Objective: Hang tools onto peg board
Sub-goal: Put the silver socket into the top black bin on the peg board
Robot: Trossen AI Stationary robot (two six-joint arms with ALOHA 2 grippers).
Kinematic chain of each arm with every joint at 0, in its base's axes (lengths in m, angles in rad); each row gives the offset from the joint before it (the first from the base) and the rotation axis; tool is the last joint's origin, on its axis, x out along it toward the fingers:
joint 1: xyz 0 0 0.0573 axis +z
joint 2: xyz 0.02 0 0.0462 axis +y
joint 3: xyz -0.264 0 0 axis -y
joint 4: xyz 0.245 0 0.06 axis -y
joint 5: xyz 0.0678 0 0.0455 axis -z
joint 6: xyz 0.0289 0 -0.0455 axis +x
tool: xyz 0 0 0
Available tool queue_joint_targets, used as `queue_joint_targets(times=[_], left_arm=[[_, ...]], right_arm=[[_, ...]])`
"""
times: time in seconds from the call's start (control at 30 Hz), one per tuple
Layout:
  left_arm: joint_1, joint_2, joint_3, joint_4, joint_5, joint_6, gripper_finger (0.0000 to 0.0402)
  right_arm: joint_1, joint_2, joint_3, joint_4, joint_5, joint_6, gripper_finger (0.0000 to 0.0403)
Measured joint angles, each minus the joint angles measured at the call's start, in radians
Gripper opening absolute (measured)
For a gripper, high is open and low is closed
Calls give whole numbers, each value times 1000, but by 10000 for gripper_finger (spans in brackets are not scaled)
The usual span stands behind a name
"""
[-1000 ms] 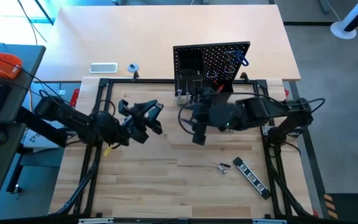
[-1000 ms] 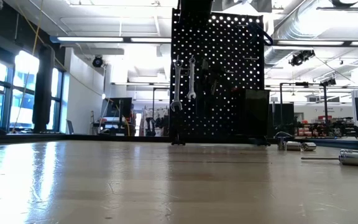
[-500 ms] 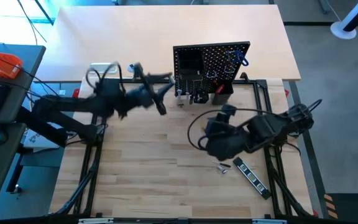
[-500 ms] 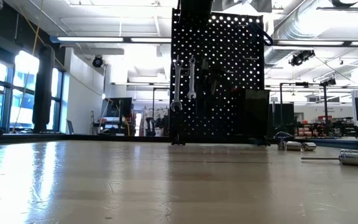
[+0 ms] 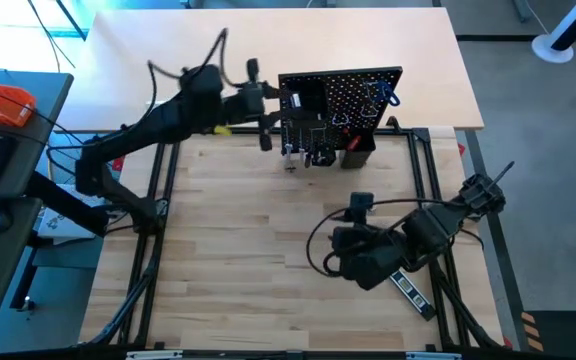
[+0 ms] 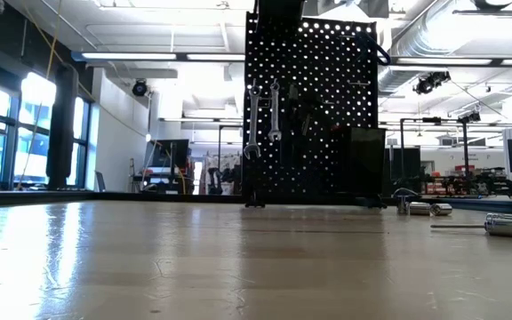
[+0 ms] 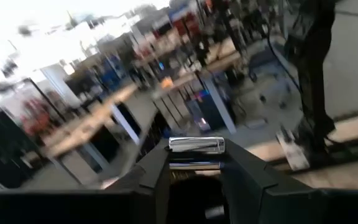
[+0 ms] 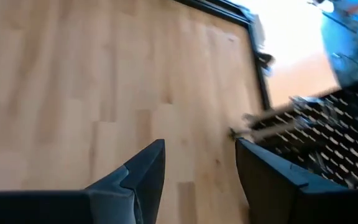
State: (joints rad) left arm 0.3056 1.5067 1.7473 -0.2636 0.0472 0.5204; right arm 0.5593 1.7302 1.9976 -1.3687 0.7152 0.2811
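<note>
A pale wood desk (image 5: pixel 268 250) fills the lower high view, with a lighter board (image 5: pixel 268 40) along the top and grey floor (image 5: pixel 548 150) at right. In the low view, windows (image 6: pixel 7 124) glow at left, strip lights (image 6: pixel 158 56) and ducts (image 6: pixel 434 27) run overhead.

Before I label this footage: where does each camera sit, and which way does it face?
High: overhead, straight down on the table; both arms show.
Low: at tabletop height, level toward the peg board; no arm shows.
Left wrist: over the left gripper, which holds a silver tool, into the room.
Right wrist: past the open right gripper, down at the table.
High and low share the peg board.
</note>
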Motion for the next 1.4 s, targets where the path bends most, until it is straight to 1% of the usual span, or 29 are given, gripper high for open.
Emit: queue_joint_targets(times=[0.13, 0.37, 0.43, 0.6, 0.77, 1.03, 1.2, 1.4], left_arm=[[50, 69, 64, -65, 48, -47, 103], [109, 149, 145, -136, 56, -163, 103], [117, 159, 153, -163, 54, -183, 103], [143, 184, 186, -239, 58, -218, 103], [161, 185, 189, -265, 106, -226, 103], [150, 182, 189, -267, 106, -204, 141], [146, 182, 187, -275, 173, -195, 146], [144, 177, 185, -269, 173, -169, 148]], right_arm=[[0, 0, 0, 75, -101, -92, 188], [-1, 1, 0, 204, -320, -258, 188], [0, 1, 0, 239, -384, -297, 188], [-3, 1, 0, 310, -508, -392, 188], [-17, 1, 0, 376, -656, -474, 188], [-51, 1, 0, 359, -670, -483, 188], [-51, 1, 0, 360, -670, -498, 188], [-54, -7, 0, 361, -671, -511, 188]])
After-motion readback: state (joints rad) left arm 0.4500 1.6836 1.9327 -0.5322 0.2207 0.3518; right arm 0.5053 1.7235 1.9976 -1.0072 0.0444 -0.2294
